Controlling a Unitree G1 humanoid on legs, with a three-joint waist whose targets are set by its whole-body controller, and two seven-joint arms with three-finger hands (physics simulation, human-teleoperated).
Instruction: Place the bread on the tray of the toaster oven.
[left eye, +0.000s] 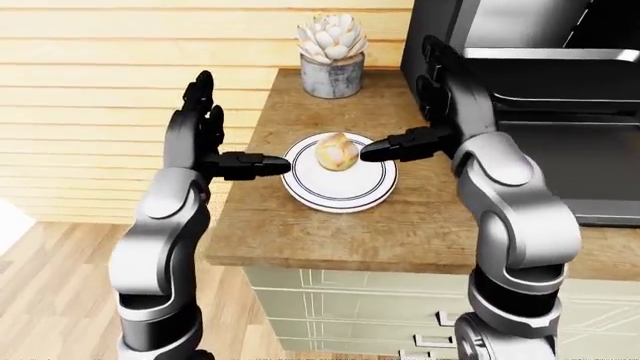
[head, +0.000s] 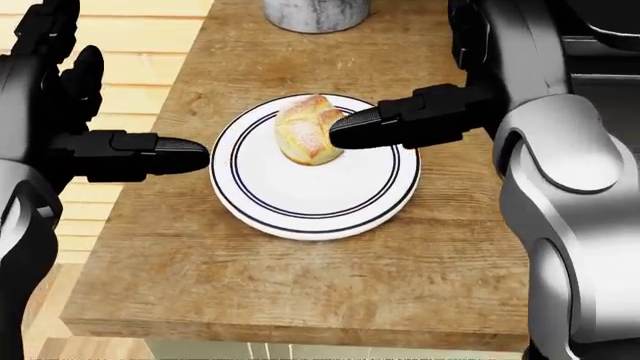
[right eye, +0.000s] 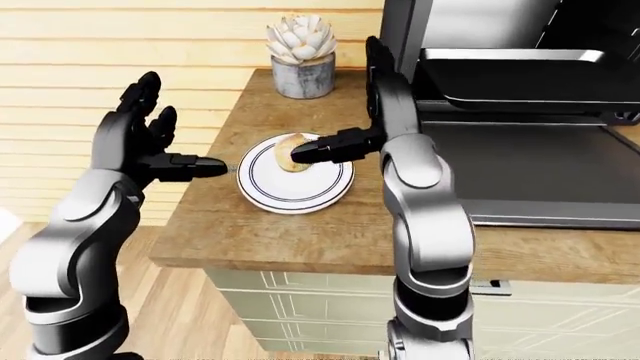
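The bread (head: 303, 136), a pale golden roll, lies on a white plate (head: 300, 206) with dark rings on the wooden counter (left eye: 330, 232). My right hand (left eye: 425, 112) is open just right of the plate. Its thumb (head: 400, 121) points left and its tip overlaps the bread's right side, while the other fingers stand up and away. My left hand (left eye: 215, 139) is open at the counter's left edge, thumb pointing at the plate and not touching it. The toaster oven stands at the right with its door (right eye: 540, 176) folded down and its dark tray (right eye: 515, 71) showing inside.
A grey pot with a pale succulent (left eye: 332, 56) stands on the counter above the plate in the view. A wood-slat wall runs along the left. Pale drawers sit below the counter, with wooden floor at the lower left.
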